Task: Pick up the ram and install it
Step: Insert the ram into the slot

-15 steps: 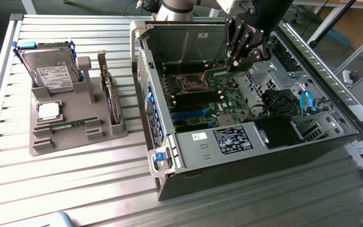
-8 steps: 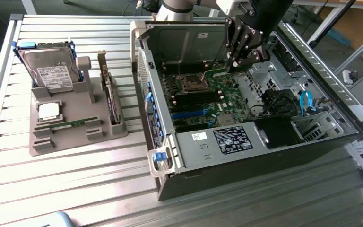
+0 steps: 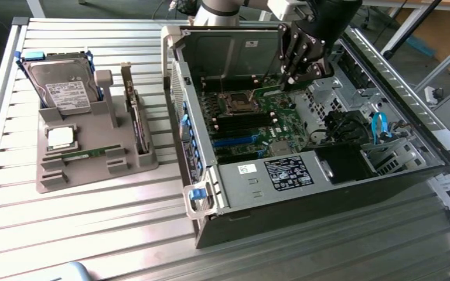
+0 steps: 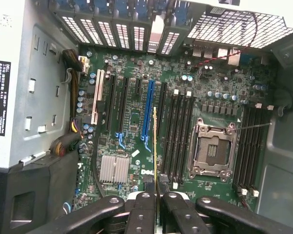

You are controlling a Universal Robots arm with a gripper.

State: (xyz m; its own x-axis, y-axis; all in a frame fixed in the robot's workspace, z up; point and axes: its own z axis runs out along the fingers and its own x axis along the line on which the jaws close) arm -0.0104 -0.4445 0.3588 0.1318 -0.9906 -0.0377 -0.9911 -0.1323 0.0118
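Above the motherboard (image 4: pixel 219 92) — end effector (image 4: pixel 156 207) grips ram (image 4: pixel 155 146).

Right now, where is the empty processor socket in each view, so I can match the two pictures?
Exterior view: the processor socket lies on the green board inside the open case, above the black memory slots.
Wrist view: the processor socket lies between two banks of black memory slots.
Shared landmark: the long blue slot.

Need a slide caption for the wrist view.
Gripper holds the ram edge-on above the motherboard and its empty processor socket.
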